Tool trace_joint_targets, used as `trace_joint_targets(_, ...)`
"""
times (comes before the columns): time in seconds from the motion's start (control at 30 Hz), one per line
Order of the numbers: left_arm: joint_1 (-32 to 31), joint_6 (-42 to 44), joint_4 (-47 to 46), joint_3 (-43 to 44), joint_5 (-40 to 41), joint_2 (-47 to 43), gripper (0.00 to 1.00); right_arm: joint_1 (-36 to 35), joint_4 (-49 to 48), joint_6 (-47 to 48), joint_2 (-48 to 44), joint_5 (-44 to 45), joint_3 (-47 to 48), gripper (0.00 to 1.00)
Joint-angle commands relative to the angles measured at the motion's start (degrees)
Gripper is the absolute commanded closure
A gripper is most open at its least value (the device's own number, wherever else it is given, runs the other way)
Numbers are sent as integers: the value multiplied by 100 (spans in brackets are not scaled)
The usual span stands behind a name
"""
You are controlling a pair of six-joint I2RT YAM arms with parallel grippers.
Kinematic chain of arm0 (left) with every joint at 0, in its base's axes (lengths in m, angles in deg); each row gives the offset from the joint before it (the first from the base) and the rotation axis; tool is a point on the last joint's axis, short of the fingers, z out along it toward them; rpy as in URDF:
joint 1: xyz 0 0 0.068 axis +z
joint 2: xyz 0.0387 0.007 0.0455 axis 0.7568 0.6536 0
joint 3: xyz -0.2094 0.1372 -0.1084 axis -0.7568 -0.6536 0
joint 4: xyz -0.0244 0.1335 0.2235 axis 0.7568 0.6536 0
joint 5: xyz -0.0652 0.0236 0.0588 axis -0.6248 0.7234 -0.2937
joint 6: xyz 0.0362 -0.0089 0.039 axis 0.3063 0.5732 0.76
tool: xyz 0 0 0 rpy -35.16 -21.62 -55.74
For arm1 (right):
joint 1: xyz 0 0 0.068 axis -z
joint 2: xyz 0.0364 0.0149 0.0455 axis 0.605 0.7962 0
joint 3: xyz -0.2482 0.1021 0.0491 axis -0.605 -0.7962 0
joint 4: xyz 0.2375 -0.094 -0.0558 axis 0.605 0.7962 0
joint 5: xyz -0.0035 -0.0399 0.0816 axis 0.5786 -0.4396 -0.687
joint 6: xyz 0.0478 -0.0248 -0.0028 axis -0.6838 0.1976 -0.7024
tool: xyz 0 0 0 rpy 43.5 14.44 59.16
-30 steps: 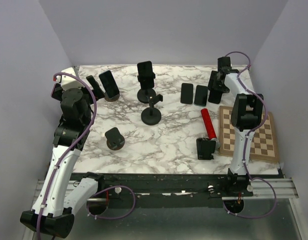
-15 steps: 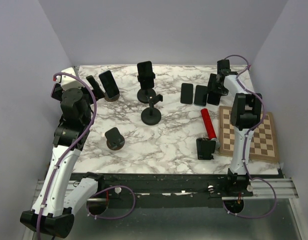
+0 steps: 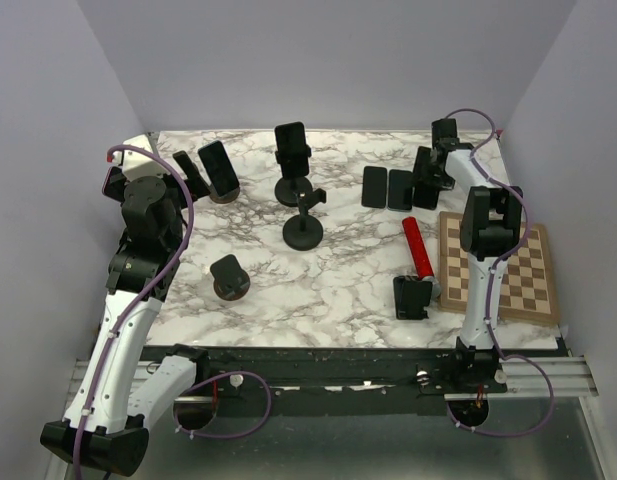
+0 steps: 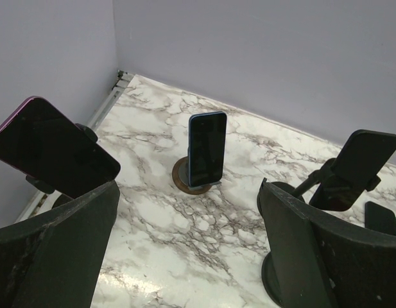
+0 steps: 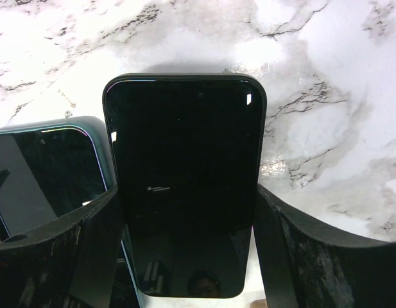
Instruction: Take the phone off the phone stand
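One phone (image 5: 185, 141) sat between the fingers (image 5: 63, 250) of the right gripper (image 5: 186, 191). Both of its long edges were pressed against the black pads, so the jaws were clamped on it. It hung with its glossy dark face toward the wrist camera, above the marble table (image 3: 338, 290) at the far right, and threw a shadow on the stone past its top end. Just to its left lay a teal-edged phone (image 5: 43, 173), partly hidden by the held one in the wrist view; whether the two touched could not be told. Another flat phone (image 3: 375, 187) lay just left of that.

The right arm (image 3: 488, 225) rose from its base at the near edge and bent at a high elbow over the chessboard (image 3: 508, 290). From there it stretched toward the far right corner, with its wrist turned down and to the left. A red tube (image 3: 419, 250) lay beside the board's left edge.

The left arm (image 3: 148, 215) stood folded at the table's left side, its wrist aimed at the far left corner. The left gripper (image 4: 188, 189) had its fingers spread wide with nothing between them. Beyond the gap a blue phone (image 4: 206, 147) stood upright on a round base (image 4: 181, 183), and a purple-edged phone (image 4: 50, 154) leaned at the left. Farther right, a dark phone (image 3: 291, 143) was perched on a tall stand (image 3: 293, 188).
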Motion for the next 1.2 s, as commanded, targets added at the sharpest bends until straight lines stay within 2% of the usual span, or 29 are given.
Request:
trace_joint_targets(0.0,-21,-54,-95,-83,-152,-38,2,-102,248,-33,149,120,-179,27)
trace_joint_targets(0.13,-21,-73,-114,-97,-209,-34,2,-112,261,-9,-5,221,-182,13)
trace_joint_targets(0.27,-12,-73,-141,-118,-219,-34,1,-112,324,10,-98,205,-32,5)
trace_joint_targets(0.47,79,-127,-165,-152,-322,47,1,-176,616,-42,-384,366,256,2)
trace_joint_targets(0.73,588,-494,-69,-58,-1034,427,2,-338,595,-316,-1848,657,-323,0)
trace_joint_targets(0.97,1438,-1093,129,361,-2289,1649,1,-1467,67,-437,-3408,627,-1354,0)
trace_joint_targets(1.17,1500,-968,262,834,-2464,2646,2,-2674,-211,-666,-4306,557,-1893,0)
